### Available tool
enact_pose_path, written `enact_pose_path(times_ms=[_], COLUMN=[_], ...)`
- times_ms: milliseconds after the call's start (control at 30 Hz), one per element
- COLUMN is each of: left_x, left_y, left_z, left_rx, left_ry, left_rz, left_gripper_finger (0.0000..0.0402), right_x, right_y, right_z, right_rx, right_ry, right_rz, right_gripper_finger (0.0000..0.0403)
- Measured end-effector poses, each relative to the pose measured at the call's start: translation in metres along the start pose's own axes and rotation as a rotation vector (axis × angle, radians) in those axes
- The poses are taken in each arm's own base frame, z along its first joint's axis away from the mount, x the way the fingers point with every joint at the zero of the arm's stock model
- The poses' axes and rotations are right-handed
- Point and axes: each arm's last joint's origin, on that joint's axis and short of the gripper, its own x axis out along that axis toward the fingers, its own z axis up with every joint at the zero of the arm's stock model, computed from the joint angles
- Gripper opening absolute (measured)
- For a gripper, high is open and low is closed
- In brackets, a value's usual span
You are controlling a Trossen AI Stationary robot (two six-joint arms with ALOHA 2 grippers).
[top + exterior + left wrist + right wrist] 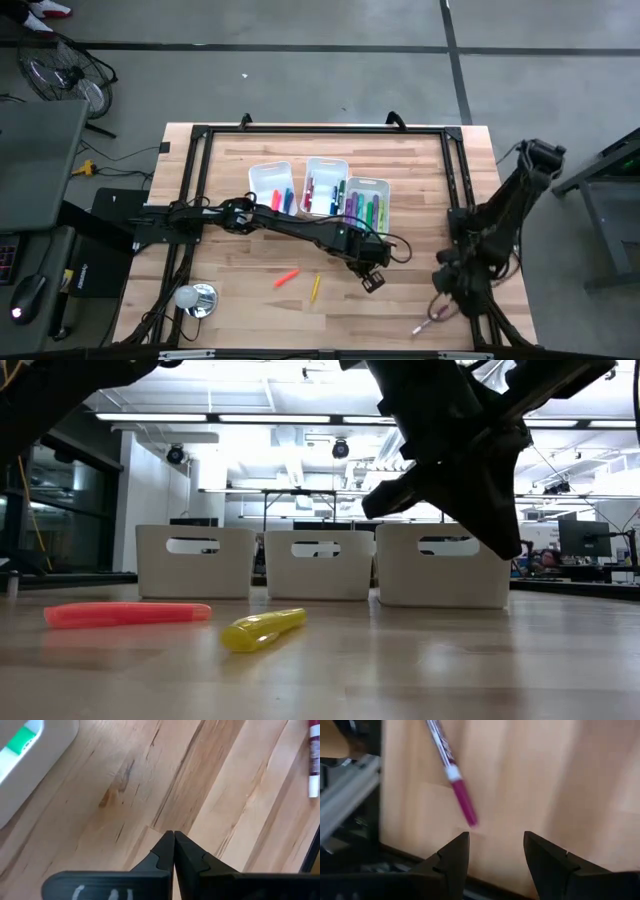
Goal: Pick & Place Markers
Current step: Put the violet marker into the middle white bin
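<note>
Seen from above, the left hand point(372, 280) hangs over bare wood just in front of the right-most of the three white bins point(366, 190), fingers pressed together and holding nothing, which suggests it is between trips. Most of the markers point(362, 208) already lie sorted inside the bins; three remain loose on the desk point(240, 290): a pink-red marker point(287, 277) and a yellow marker point(315, 288) near the front middle, and a magenta marker point(428, 320) near the front right corner. The right hand point(447, 300) sits just beside that last one, probably lined up to take it.

From desk height, the pink-red marker point(127, 614) and yellow marker point(263, 629) lie flat and apart from each other, clear of the bins point(320, 563) behind them. This view shows what the overhead one cannot: the left hand point(505, 545) is lifted off the wood, touching nothing.

Past the left wrist, the fingers point(162, 855) meet tip to tip over empty planks; a bin corner with a green marker point(22, 739) inside shows at one edge, and the magenta marker point(314, 762) at another.

Past the right wrist, the fingers point(454, 852) stand well apart and empty, the magenta marker point(454, 777) lying slantwise just ahead of them, not yet between them. Only here is that gap plain.
</note>
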Motion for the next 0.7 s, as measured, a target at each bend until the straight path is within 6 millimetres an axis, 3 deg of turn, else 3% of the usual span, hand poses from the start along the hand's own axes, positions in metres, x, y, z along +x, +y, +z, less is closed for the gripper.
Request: enact_pose_path(times_ms=[133,433,567,700], left_x=[0.000,0.000,0.000,0.000], left_y=[0.000,0.000,0.000,0.001], left_z=[0.000,0.000,0.000,0.000], left_rx=[0.038,0.097,0.102,0.106], left_ry=[-0.001,0.000,0.000,0.006], left_rz=[0.000,0.000,0.000,0.005], left_gripper_finger=[0.0001,0.0001,0.0001,0.0001], right_x=[0.027,0.076,0.097,0.099], right_y=[0.024,0.085,0.094,0.098], right_z=[0.003,0.024,0.017,0.014], right_rx=[-0.024,-0.159,-0.152,-0.110], right_ry=[0.011,-0.021,0.001,-0.040], right_rz=[0.045,-0.112,-0.231,-0.297], right_gripper_finger=[0.0176,0.0176,0.0177,0.0177])
